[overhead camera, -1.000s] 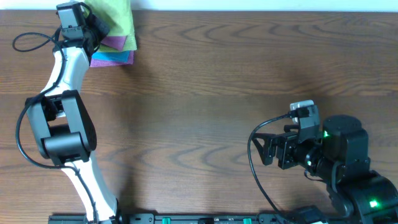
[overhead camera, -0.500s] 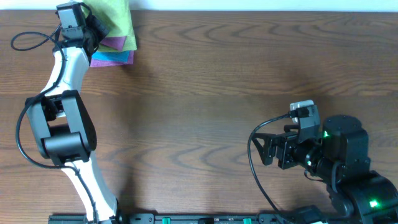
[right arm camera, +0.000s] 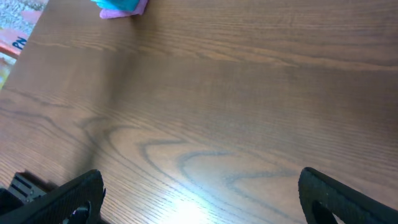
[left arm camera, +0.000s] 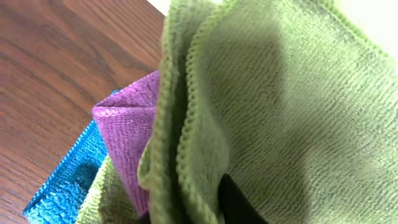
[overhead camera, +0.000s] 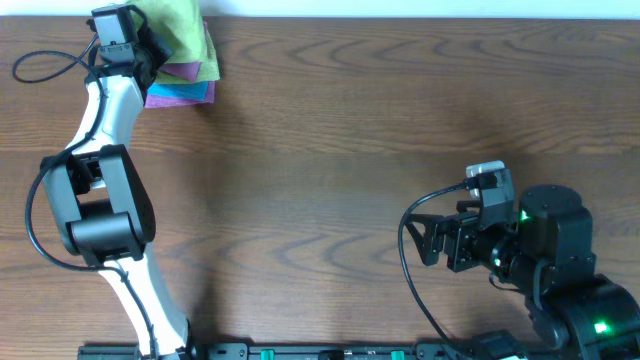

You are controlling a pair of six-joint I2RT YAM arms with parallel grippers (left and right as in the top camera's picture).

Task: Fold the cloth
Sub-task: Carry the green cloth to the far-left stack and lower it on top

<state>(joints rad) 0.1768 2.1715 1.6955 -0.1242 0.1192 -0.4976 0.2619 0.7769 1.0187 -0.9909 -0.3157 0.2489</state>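
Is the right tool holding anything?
No, the right tool stands wide open over the wooden table with nothing in it.

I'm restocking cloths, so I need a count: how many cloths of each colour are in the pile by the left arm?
Yellow-green cloth: 2
Purple cloth: 2
Blue cloth: 1
Total: 5, counting the purple one under the blue one.

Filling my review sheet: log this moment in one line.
left hand: at cloth on stack | right hand: open, empty
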